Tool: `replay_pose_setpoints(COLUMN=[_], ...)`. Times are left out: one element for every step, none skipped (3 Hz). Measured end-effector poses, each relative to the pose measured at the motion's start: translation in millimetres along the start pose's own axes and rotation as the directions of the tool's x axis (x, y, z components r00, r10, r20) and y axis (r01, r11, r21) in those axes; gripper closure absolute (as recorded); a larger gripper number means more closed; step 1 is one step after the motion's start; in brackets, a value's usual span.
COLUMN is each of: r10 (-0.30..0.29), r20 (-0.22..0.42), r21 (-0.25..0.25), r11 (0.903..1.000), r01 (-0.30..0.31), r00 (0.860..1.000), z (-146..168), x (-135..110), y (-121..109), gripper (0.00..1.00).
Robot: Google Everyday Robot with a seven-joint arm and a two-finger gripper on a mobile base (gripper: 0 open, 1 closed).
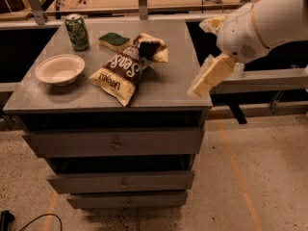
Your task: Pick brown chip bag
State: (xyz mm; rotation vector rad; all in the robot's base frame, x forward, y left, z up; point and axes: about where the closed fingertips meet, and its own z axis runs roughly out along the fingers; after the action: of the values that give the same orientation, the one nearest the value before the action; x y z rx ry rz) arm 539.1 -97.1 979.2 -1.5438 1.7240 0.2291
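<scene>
The brown chip bag (126, 70) lies flat on the grey cabinet top (173, 88), near its middle. It has a dark brown middle with white lettering and cream ends, and its far end is crumpled. My gripper (199, 57) hangs at the cabinet's right edge, to the right of the bag and apart from it. It is open and empty. One cream finger (211, 76) points down and to the left; the other (211, 24) shows above it, beside the white wrist.
A white bowl (60, 69) sits at the left of the top. A green can (77, 32) stands at the back left, with a green-topped yellow sponge (114, 40) next to it. Drawers (115, 142) fill the cabinet front. A rail (260, 80) runs on the right.
</scene>
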Motion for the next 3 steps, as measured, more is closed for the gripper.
replay_pose_setpoints(r10=[-0.137,-0.254,-0.324], r20=[0.087,0.065,0.028], r21=[0.080,0.169,0.201], r11=[0.9883,0.9558,0.9285], r01=[0.130,0.241,0.312], r00=[0.987,0.965,0.946], z=[45,91,100], x=[-51,-92,-99], y=[-21,-36,-46], gripper=[0.00,0.00,0.00])
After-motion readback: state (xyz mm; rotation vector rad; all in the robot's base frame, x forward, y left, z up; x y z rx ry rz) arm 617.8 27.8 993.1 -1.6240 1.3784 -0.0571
